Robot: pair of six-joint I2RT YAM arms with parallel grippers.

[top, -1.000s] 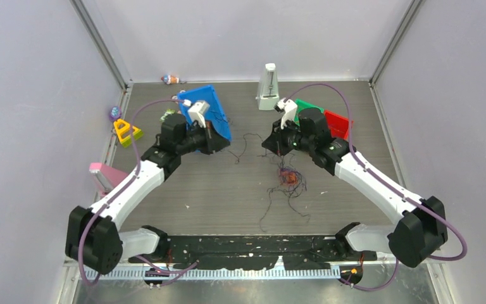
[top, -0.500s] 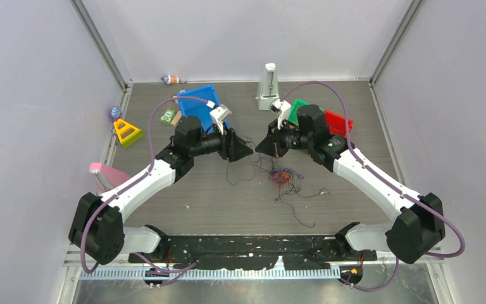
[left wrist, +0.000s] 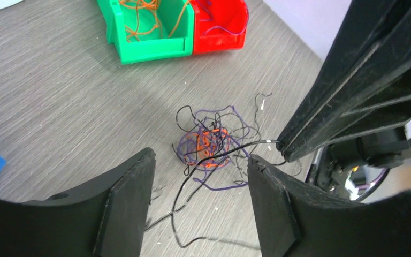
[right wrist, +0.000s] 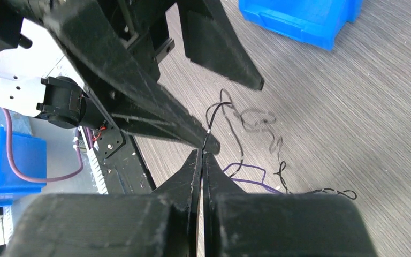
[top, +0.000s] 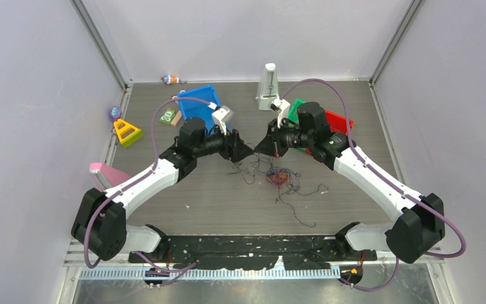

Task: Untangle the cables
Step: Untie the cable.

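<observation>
The cables (top: 280, 177) form a small clump of orange, purple and black strands on the table, with loose black ends trailing toward the front; in the left wrist view the cables (left wrist: 208, 144) lie just beyond my jaws. My left gripper (top: 243, 151) (left wrist: 200, 157) is open, and a thin black strand (left wrist: 192, 176) runs across the gap between its jaws without being pinched. My right gripper (top: 263, 148) (right wrist: 202, 153) is shut, tip to tip with the left one, and pinches the end of that black strand (right wrist: 210, 124). The right fingers (left wrist: 332, 101) show at the right of the left wrist view.
A green bin (left wrist: 150, 32) holding orange strands and a red bin (left wrist: 219, 24) holding purple ones stand behind the right arm. A blue bin (top: 197, 102) is behind the left arm. A white metronome-shaped object (top: 269, 85), a yellow triangle (top: 126, 132) and a pink block (top: 104, 174) stand near the edges.
My left gripper has swung right from the blue bin to meet the right gripper and opened. The clump has shifted slightly left and back, its strands rearranged.
</observation>
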